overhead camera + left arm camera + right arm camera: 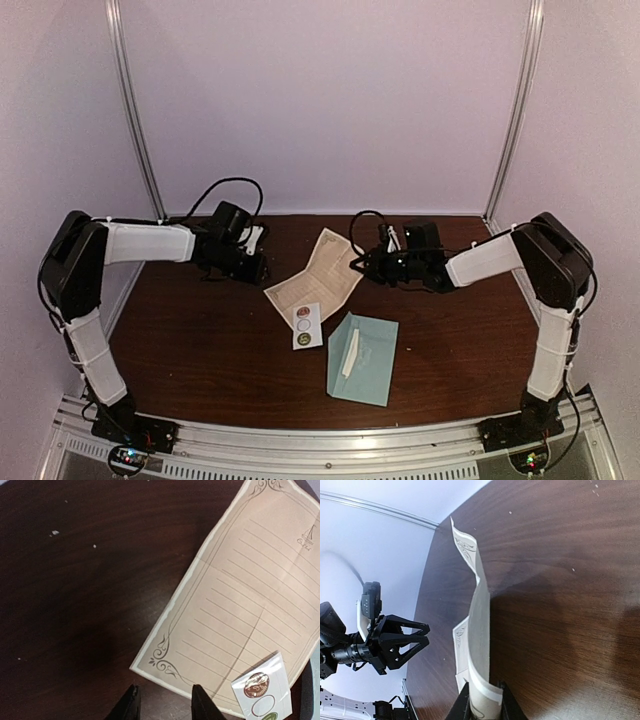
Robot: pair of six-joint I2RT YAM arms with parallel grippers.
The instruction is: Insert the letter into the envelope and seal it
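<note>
The letter, cream paper with ruled lines and scrolled corners, lies mid-table with its right edge raised. My right gripper is part open around that edge; in the right wrist view the sheet curls up between the fingers. My left gripper hovers open just off the letter's left corner, its fingers empty and apart. The pale teal envelope lies flat nearer the arms, right of centre, touched by neither gripper.
A small white sticker strip with round seals rests on the letter's near corner. The dark wooden table is bounded by white walls at the back and sides. The left gripper faces the right wrist camera across the sheet.
</note>
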